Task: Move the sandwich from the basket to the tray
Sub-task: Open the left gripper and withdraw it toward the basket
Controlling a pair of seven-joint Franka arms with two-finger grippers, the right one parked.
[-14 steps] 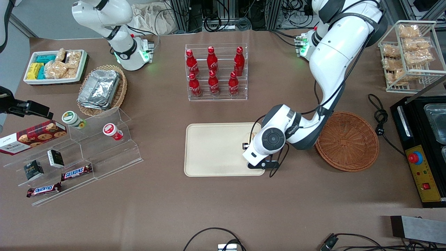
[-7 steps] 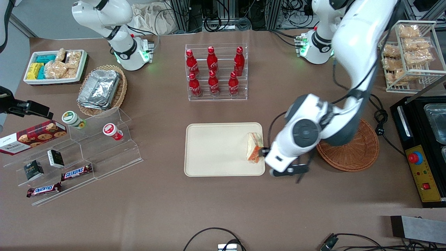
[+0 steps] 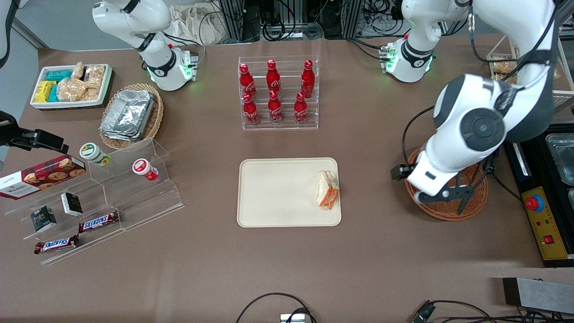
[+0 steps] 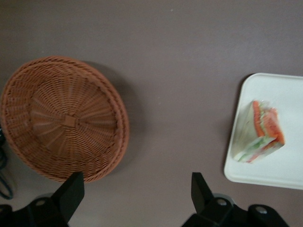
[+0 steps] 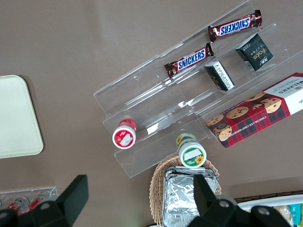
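Right wrist: "SNICKERS" bars (image 5: 235, 25); end effector (image 4: 135, 191) open.

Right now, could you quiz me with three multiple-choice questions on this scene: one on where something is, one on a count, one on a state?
1. Where is the sandwich?
A. in the basket
B. on the tray
C. on the bare table

2. How many red bottles stand in the clear rack?
A. four
B. six
C. eight

3. How is the gripper?
A. open, holding nothing
B. shut on the sandwich
C. shut on a bottle

Answers: 1 B, it lies on the tray by the edge nearest the basket. 2 B, two rows of three. 3 A, the wrist view shows its fingers spread apart with nothing between them, above the table.
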